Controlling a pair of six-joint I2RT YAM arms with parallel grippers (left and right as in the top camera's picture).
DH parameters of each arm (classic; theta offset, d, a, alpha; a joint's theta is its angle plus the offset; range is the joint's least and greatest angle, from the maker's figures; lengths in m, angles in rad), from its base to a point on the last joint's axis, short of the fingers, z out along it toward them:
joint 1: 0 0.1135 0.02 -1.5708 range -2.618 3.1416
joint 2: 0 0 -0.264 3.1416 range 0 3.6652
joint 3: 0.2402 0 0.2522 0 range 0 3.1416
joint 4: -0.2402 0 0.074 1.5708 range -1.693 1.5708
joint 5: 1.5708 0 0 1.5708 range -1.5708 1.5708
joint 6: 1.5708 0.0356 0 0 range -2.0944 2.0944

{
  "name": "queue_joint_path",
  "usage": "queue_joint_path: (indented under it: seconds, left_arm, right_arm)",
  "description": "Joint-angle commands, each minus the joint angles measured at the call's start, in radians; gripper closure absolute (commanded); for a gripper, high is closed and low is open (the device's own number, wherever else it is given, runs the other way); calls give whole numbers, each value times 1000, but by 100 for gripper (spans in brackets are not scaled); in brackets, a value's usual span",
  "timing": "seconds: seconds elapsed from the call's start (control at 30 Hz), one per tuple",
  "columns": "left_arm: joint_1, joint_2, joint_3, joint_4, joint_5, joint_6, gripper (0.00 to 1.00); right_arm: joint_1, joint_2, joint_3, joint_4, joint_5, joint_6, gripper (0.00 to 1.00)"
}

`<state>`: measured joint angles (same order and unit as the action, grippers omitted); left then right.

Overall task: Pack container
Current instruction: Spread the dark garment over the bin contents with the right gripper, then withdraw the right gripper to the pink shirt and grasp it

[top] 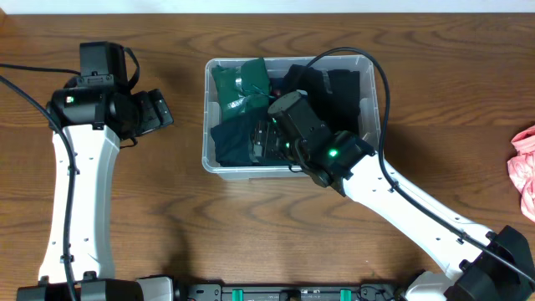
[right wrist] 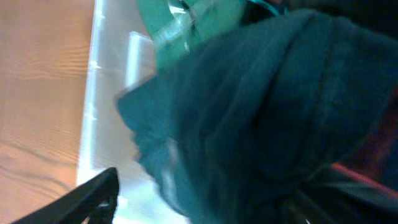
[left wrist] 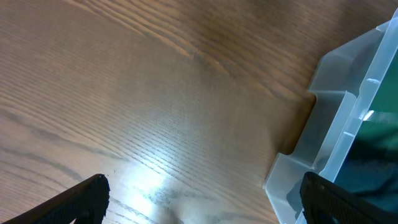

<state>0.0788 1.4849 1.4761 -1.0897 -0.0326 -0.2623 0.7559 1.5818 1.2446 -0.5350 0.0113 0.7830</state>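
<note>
Hovering over bare wood, my left gripper (top: pixel 156 110) (left wrist: pixel 205 193) has its jaws wide apart with nothing between them but the grain of the table (top: pixel 125 217) (left wrist: pixel 155 93). The container (top: pixel 206 117) (left wrist: pixel 336 143) sits just beyond that gripper's right finger (left wrist: pixel 339 199), and its clear rimmed corner fills that side of the left wrist view without touching me. My right gripper (top: pixel 263 138) (right wrist: pixel 205 193) is down inside the container (right wrist: pixel 102 93), near its front left part. Its jaws are also spread, and a dark blue cloth (top: pixel 234 138) (right wrist: pixel 261 106) bulges into the space between them. It crowds the right finger, which I can barely make out. The left finger (right wrist: pixel 93 199) stands clear of the cloth, with a strip of see-through plastic wall showing between the two, so I am not clamped on it. Ahead of those jaws lies a green garment (top: pixel 238 84) (right wrist: pixel 193 25), pressed toward the far left corner of the tub. Behind my right wrist a black garment (top: pixel 330 84) fills the far right part. Well away from both grippers, at the table's right edge, lies a pink cloth (top: pixel 523 167), outside the container.
</note>
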Motion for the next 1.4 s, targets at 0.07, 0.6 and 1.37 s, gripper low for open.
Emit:
queue_joint_path:
  seconds: [0.07, 0.6, 1.37]
  left_arm:
    - [5, 10, -3, 2, -4, -2, 2]
    - [5, 10, -3, -1, -4, -2, 2]
    - [5, 11, -3, 2, -4, -2, 2]
  right_arm:
    - [-23, -10, 21, -8, 36, -319, 26]
    - [-62, 1, 148, -8, 112, -560, 99]
    - [-72, 269, 175, -110, 67, -503, 99]
